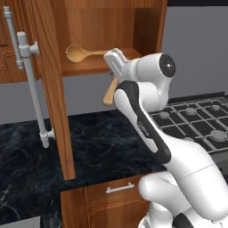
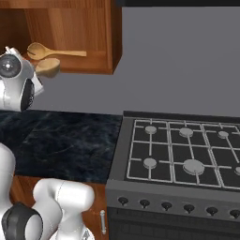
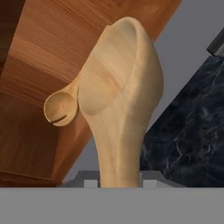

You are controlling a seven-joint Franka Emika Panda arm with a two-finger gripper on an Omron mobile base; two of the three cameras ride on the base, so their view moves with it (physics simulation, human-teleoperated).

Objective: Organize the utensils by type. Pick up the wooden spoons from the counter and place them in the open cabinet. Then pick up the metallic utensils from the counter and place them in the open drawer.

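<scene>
Hand view: wooden spoon point(image 3: 120, 109) upright between the gripper point(image 3: 119, 183) jaws, clamped at its handle.

One wooden spoon point(image 1: 82, 54) is laid on the bottom shelf of the open cabinet point(image 1: 95, 26), its bowl to the left in the left base view and its handle run toward the right. A second wooden spoon point(image 3: 120, 109) is held at the gripper point(image 1: 115, 67), just in front of the shelf edge, its handle slanted down below the hand; its bowl appears to be at the shelf lip, though contact cannot be judged. The cabinet door point(image 1: 51, 84) is swung out to the left, over the counter point(image 1: 98, 142). A stove point(image 2: 183, 150) is set to the right of the counter, and a base drawer front point(image 1: 118, 191) is seen below the counter edge.
</scene>
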